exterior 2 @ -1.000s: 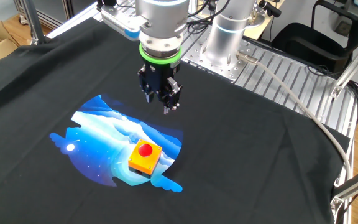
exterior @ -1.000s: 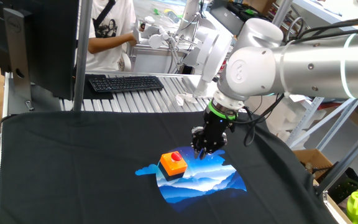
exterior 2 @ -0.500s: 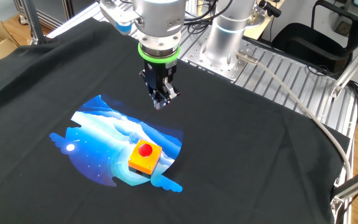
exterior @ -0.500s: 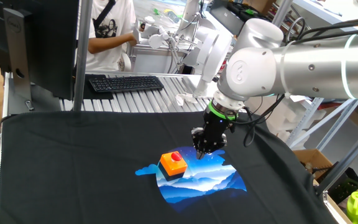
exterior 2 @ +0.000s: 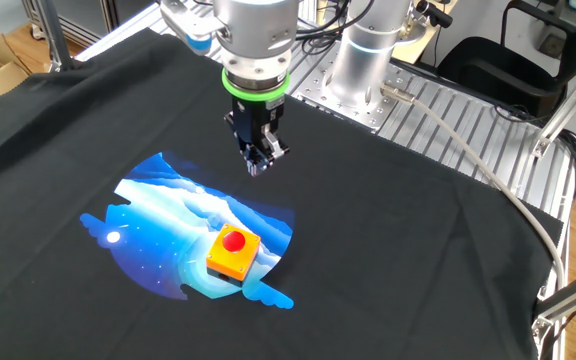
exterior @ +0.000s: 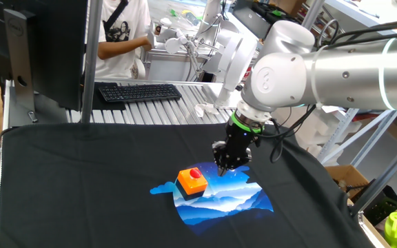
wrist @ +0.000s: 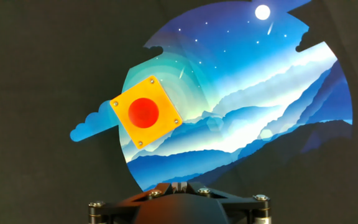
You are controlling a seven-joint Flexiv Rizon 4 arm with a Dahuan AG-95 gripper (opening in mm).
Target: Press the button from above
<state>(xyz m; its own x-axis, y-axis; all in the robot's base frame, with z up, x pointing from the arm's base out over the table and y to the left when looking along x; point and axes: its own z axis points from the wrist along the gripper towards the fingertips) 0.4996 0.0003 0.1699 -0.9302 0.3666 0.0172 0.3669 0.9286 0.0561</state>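
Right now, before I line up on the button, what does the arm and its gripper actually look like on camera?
The arm is glossy silver-white with rounded joint housings. A bright green ring sits at the wrist, above a compact black gripper with dark fingers. Thin black cables loop beside the wrist. In the hand view only the gripper's black body with silver screws shows at the bottom edge.

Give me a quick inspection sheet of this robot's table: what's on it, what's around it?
Surface: black cloth with a blue mountain print.
Job's things: button, red dome on an orange box, sitting on the print's edge, untouched.
Clutter: nothing seen on the cloth.
Gripper: gripper in the air, off to one side of the button; fingers look shut.
Cables: grey cable over the bare metal beside the cloth.
Surroundings: keyboard, person, green bottle.
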